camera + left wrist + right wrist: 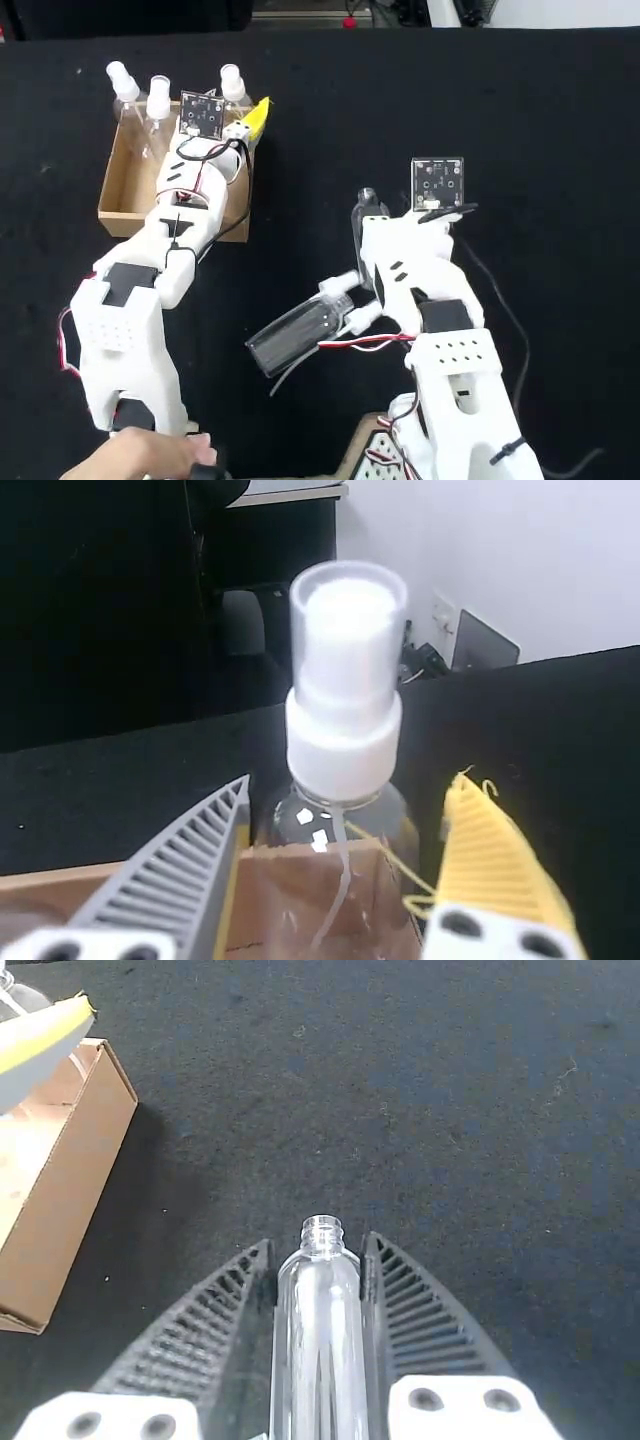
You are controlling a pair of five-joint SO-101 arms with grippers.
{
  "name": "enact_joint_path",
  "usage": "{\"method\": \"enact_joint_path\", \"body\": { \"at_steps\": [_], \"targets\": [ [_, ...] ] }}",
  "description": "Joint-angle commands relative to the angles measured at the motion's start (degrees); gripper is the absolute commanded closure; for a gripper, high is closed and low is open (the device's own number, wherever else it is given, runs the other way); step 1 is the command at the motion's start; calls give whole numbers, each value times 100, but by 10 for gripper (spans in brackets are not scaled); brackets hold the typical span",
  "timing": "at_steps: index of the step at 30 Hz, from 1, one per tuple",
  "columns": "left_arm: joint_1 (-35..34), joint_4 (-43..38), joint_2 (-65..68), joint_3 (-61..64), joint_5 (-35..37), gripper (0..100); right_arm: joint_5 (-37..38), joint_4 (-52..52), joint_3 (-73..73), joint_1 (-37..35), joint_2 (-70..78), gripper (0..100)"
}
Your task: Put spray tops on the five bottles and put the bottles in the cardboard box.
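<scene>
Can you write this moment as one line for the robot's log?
left gripper: open around capped bottle in box | right gripper: shut on uncapped bottle | boxed: three

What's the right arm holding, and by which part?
An uncapped clear bottle, clamped by its body between the jaws of the right gripper, neck sticking out ahead.

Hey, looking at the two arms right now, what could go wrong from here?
The left gripper straddles a capped bottle standing right at the cardboard box wall; backing out could snag and tip it. The right gripper clamps an open-necked bottle by its smooth sides, so it may slip when a top is pushed on. The lying bottle beside the right arm could get swept and roll.
</scene>
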Motion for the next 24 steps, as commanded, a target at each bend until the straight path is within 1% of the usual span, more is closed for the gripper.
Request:
{"method": "enact_joint_path", "body": {
  "at_steps": [1,21,24],
  "targets": [
    [40,-88,-62,-321,9,744,0,-158,-382,123,-189,858],
    [40,-88,-114,-321,9,754,18,-158,-382,123,-189,858],
    [40,-88,-325,-198,9,754,26,-158,-382,123,-189,858]
  ]
}}
